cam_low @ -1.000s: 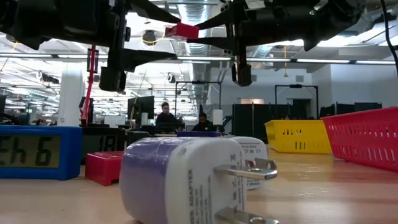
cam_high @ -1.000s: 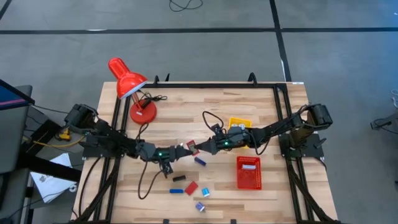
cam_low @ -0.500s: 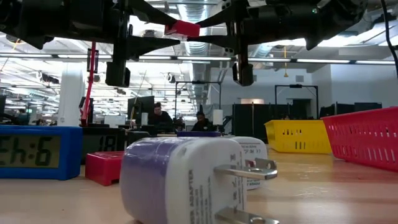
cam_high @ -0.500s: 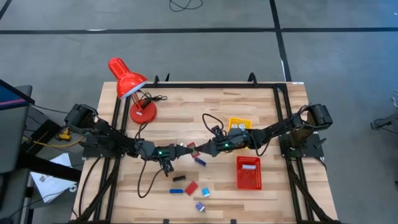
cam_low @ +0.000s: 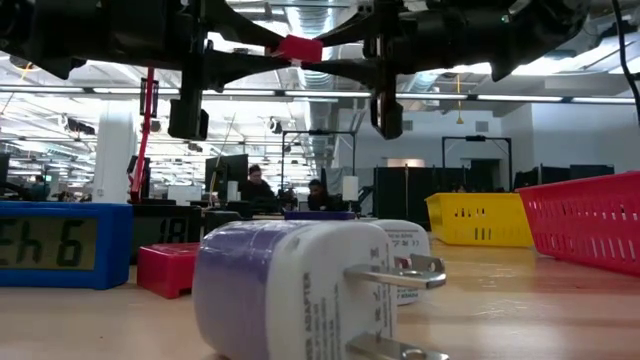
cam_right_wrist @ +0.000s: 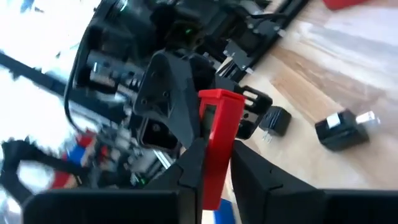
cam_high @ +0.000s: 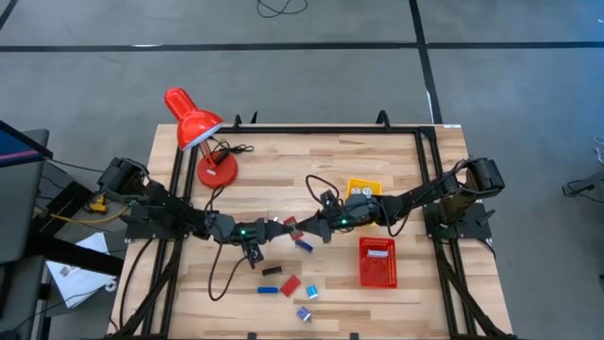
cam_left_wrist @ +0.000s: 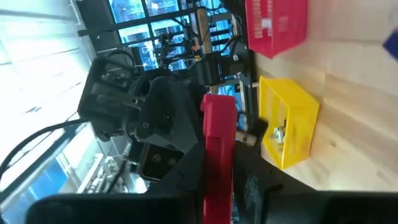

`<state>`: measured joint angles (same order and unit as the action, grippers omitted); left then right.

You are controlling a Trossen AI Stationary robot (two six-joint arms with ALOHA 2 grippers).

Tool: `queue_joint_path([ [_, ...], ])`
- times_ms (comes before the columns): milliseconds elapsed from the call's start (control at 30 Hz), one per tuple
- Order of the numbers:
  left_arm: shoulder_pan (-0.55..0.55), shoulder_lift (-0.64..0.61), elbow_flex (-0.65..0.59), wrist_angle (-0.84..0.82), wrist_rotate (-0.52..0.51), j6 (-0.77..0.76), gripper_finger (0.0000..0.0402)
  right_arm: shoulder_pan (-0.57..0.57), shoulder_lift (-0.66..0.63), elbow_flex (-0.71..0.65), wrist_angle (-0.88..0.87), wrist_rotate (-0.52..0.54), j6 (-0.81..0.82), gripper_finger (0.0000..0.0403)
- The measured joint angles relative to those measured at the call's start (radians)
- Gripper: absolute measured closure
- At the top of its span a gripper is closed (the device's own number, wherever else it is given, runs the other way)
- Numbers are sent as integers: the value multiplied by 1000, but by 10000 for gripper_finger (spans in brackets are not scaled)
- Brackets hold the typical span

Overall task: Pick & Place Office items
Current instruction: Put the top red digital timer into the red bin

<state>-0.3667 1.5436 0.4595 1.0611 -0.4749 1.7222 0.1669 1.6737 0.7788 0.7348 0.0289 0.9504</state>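
Note:
A small red bar (cam_high: 292, 225) hangs in the air over the middle of the table, between my two grippers. My left gripper (cam_high: 283, 226) comes at it from the table's left and is shut on it. My right gripper (cam_high: 301, 227) reaches in from the right and is also closed on it. The low view shows the bar (cam_low: 297, 47) high above the table between both pairs of fingers. Other office items lie on the wood below: a blue bar (cam_high: 303, 245), a black piece (cam_high: 272, 271), a red block (cam_high: 290, 284) and small white-and-blue bits (cam_high: 310, 292). My left gripper pinches the red bar's left side (cam_left_wrist: 217, 171) between its two fingers, coming in level from the table's left, fingers across the bar. The bar is lifted clear of the table. My right gripper pinches the opposite side (cam_right_wrist: 215, 171) between its two fingers, nearly level from the table's right. The bar lies about flat between them.
A red desk lamp (cam_high: 198, 132) stands at the far left. A yellow tray (cam_high: 363, 187) and a red mesh basket (cam_high: 377, 261) sit at the right. Close to the low camera are a white plug adapter (cam_low: 300, 290) and a blue clock (cam_low: 60, 245).
My left gripper has shut on the red bar's left side while my right gripper kept holding the other side. The right wrist has rolled a little, and the bar has tipped slightly with it. Neither arm has travelled.

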Motion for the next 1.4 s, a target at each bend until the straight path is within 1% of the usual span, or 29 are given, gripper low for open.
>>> queue_joint_path([
  [67,-1,0,0,2,2,-37,348,-9,0,0,9,-36,-74,341],
  [133,-9,0,0,3,0,-73,348,-17,0,0,10,-48,-112,331],
  [200,-18,0,0,4,-5,-83,351,-19,0,0,14,-58,-164,311],
  [267,-29,0,0,3,-3,-99,354,-25,-10,0,12,-70,-190,278],
  [300,-34,0,-1,-1,-2,-116,354,-29,-18,0,21,-92,-202,257],
  [367,-37,0,-1,0,5,-197,353,-38,-45,0,19,-145,-236,213],
  [433,-36,0,-1,1,4,-321,352,-45,-77,0,11,-174,-304,169],
  [467,-36,0,-1,1,7,-402,352,-46,-97,0,0,-183,-364,150],
  [533,-29,0,-1,15,44,-584,353,-39,-138,0,-48,-185,-536,120],
  [600,-20,0,-1,46,96,-783,354,-22,-168,0,-111,-171,-693,98],
  [700,2,0,-1,87,169,-1021,352,4,-186,0,-145,-106,-834,77],
  [800,29,0,-1,135,211,-1219,348,32,-189,0,-128,-38,-958,65],
  [900,49,0,-1,176,223,-1334,349,71,-167,0,-86,90,-1032,61],
  [967,57,0,-1,206,226,-1342,350,95,-151,0,-78,164,-1080,63],
  [1000,60,0,-1,224,233,-1341,351,106,-143,0,-69,181,-1097,65],
  [1100,70,0,-1,275,246,-1340,349,129,-130,0,-4,184,-1132,75],
  [1200,81,0,-1,302,253,-1339,348,144,-130,0,57,217,-1156,90],
  [1300,88,0,-1,309,309,-1345,349,139,-130,0,71,233,-1160,104],
  [1400,87,0,-1,330,323,-1363,349,125,-118,1,91,234,-1132,111],
])
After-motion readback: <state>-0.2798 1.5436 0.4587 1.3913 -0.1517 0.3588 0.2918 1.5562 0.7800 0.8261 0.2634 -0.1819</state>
